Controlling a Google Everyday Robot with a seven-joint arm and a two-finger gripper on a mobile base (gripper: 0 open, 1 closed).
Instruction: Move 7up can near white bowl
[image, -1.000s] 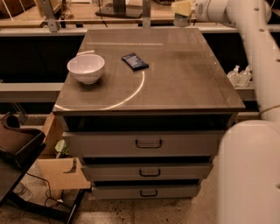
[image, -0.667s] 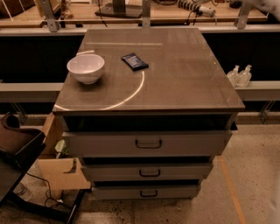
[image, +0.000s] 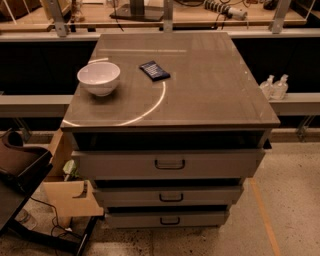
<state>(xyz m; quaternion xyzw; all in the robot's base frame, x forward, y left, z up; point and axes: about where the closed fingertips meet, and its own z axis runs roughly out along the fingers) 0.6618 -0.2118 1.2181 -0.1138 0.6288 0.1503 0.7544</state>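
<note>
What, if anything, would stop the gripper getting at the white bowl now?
Probably nothing: the white bowl stands alone near the left edge of the table, the dark blue packet apart to its right. The gripper is out of view, though, so its approach cannot be judged.

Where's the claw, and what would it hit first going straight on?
The claw is out of view, so its line cannot be judged. The table holds the white bowl and a blue packet.
</note>
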